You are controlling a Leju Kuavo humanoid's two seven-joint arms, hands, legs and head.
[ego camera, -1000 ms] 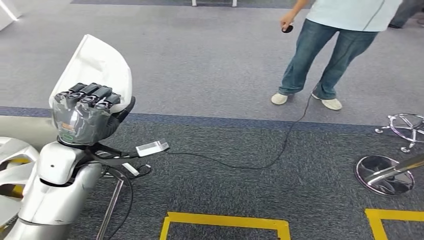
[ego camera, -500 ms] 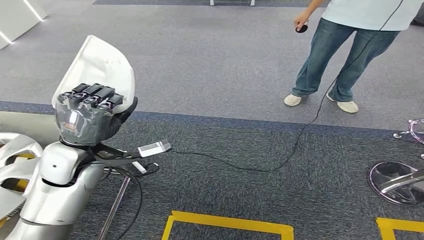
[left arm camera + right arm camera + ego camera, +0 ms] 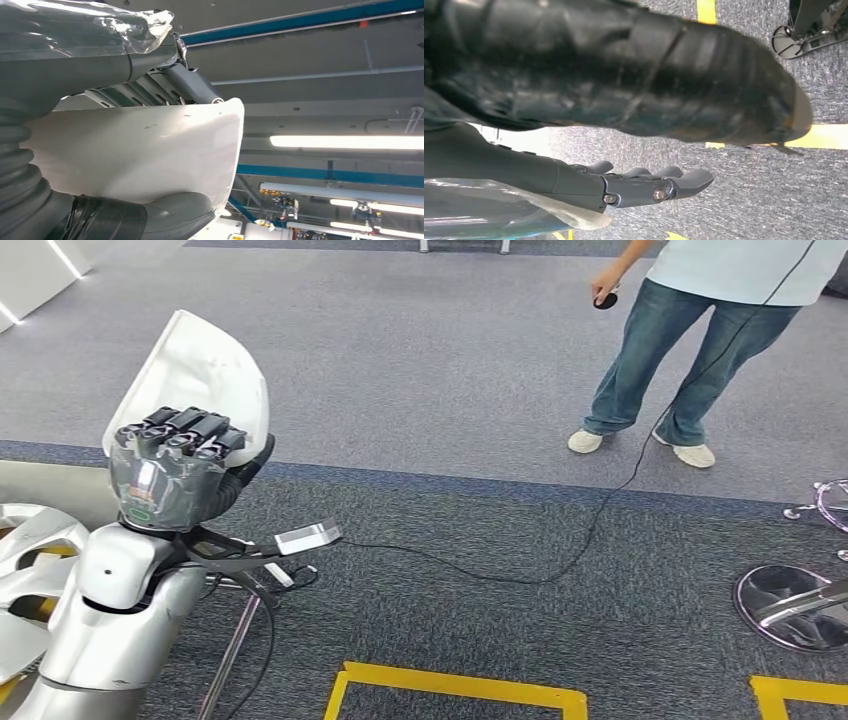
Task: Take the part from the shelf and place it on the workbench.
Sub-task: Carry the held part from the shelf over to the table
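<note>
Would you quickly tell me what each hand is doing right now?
Left hand: gripping the white part.
Right hand: holds nothing, fingers extended side by side.

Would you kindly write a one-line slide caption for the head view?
The left hand holds a white part above grey carpet while a person stands nearby with a cabled controller.

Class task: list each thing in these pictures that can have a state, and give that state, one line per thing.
white part: held upright above the floor in the left hand.
left hand: raised, fingers curled over the part's edge, thumb under it.
right hand: hanging near the carpet, holding nothing, fingers straight and together.
person: standing on the grey carpet, holding a small dark device.
black cable: lying loose across the carpet.
</note>
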